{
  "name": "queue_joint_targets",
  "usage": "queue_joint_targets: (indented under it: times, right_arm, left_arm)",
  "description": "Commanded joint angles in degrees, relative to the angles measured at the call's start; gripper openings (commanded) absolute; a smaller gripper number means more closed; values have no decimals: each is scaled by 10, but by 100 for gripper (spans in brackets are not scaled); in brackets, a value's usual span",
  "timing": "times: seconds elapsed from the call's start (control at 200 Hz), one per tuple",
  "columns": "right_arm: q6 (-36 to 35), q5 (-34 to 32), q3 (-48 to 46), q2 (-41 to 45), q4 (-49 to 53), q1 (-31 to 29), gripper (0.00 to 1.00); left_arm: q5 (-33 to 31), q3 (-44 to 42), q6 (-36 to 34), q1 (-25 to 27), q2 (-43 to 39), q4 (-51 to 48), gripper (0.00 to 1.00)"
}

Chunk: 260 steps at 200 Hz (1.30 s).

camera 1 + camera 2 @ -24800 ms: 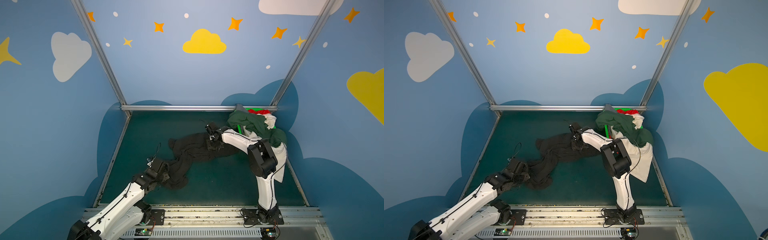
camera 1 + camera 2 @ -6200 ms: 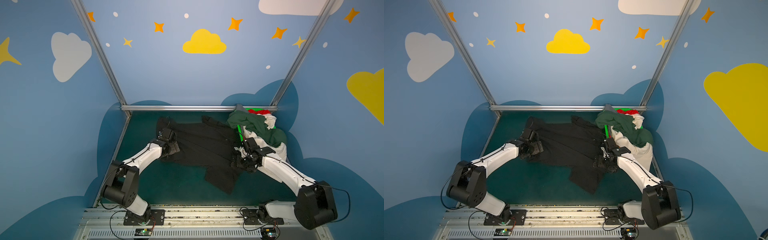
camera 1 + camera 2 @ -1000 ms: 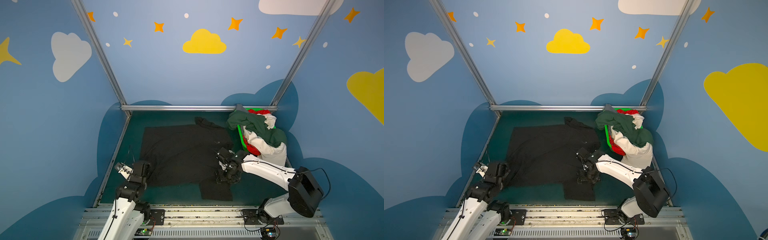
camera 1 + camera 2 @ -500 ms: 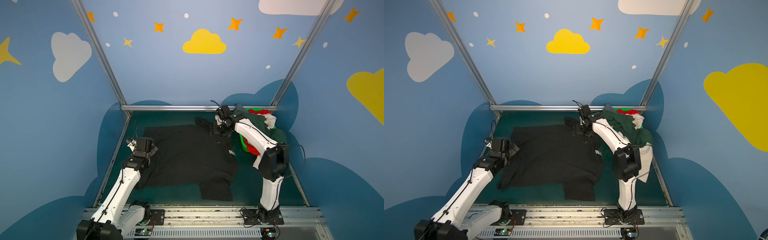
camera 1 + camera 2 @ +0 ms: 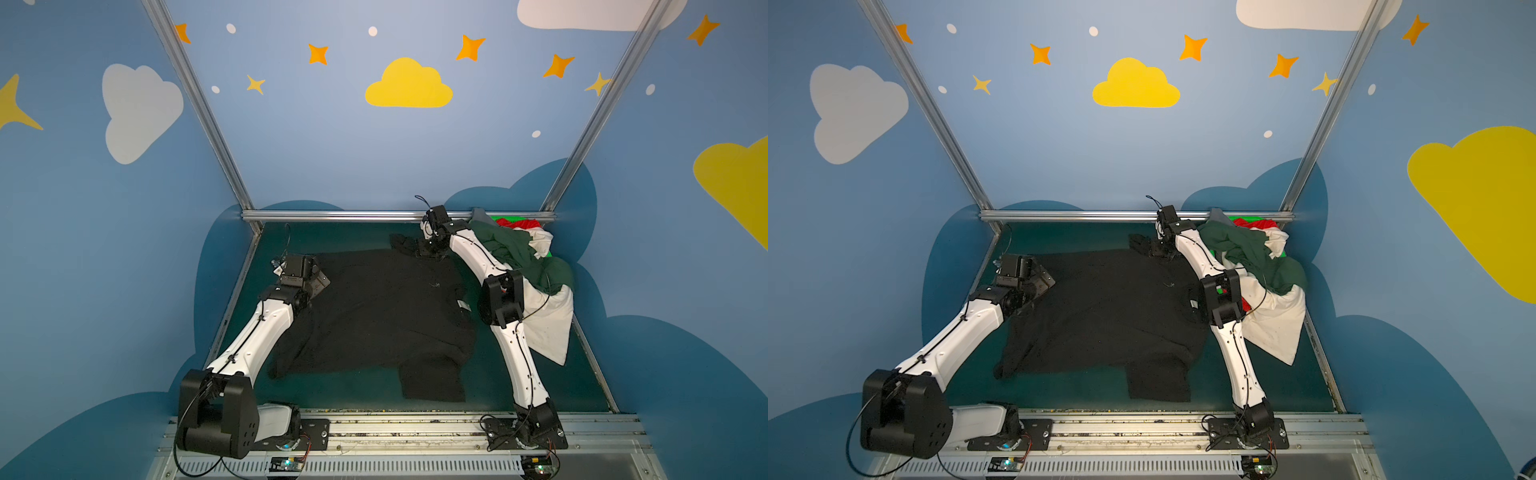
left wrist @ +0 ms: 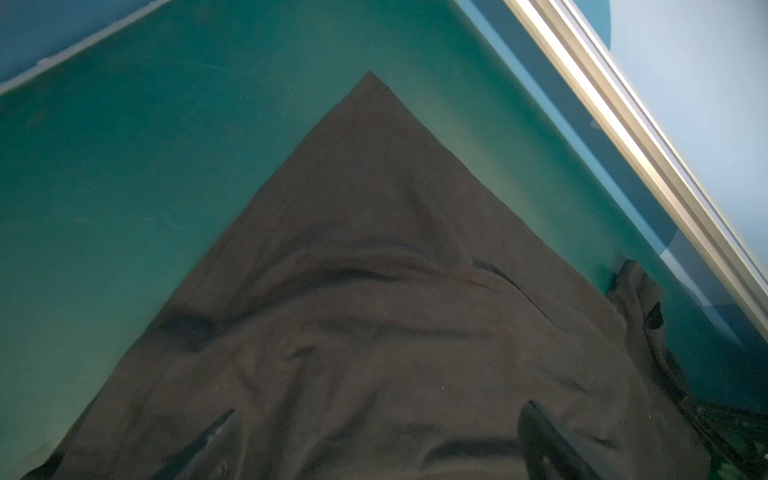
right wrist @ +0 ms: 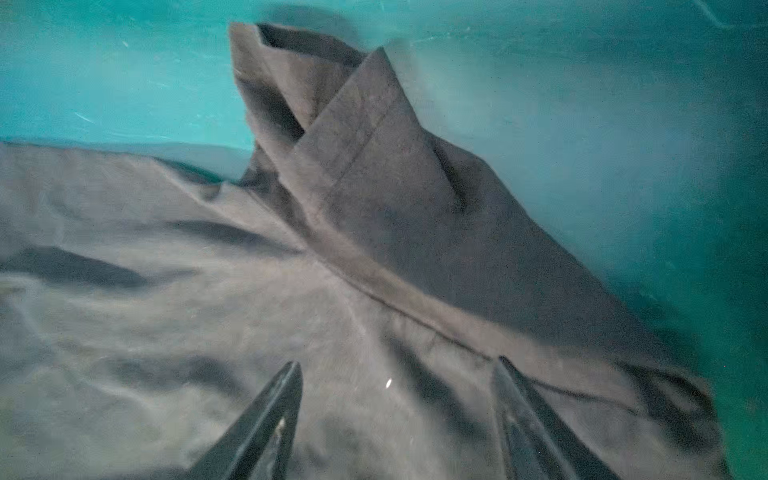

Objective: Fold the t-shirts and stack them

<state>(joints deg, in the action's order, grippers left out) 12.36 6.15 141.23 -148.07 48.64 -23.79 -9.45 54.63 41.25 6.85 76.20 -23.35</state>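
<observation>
Black t-shirt [image 5: 382, 316] lay spread on the bench [image 5: 332, 237]; both arms had just jumped from its near side to its far edge, left jaws released above the corner, right jaws parted over the bunched sleeve [image 5: 401, 243], probably to flatten it.

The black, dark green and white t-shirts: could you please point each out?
black t-shirt [image 5: 382, 316]: in a top view, middle of its body.
dark green t-shirt [image 5: 517, 251]: in a top view, bunched upper fold.
white t-shirt [image 5: 546, 328]: in a top view, hanging lower part.
</observation>
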Motion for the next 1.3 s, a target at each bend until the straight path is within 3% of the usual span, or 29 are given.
queue_joint_targets:
  times: [0.0,0.26,0.711,0.891,1.036,1.126,1.296]
  right_arm:
    - [-22,1,17,-7,-35,5,68]
    - [-15,-93,33,-40,-29,8,69]
    - [-17,-108,50,-59,-9,12,70]
    - [-14,-83,53,-62,-9,21,44]
    - [-14,-62,52,-62,-10,27,12]
    - [-14,-59,50,-60,-12,28,0]
    - [-18,-49,30,-44,-31,29,0]
  left_arm:
    - [18,21,6,-3,23,-15,100]
    - [32,49,0,-4,77,-26,100]
    - [42,55,-3,-9,100,-31,100]
    - [44,53,0,-12,95,-36,100]
    - [39,49,1,-14,86,-41,100]
    - [36,45,0,-15,79,-43,100]
    - [28,45,-3,-19,69,-45,100]
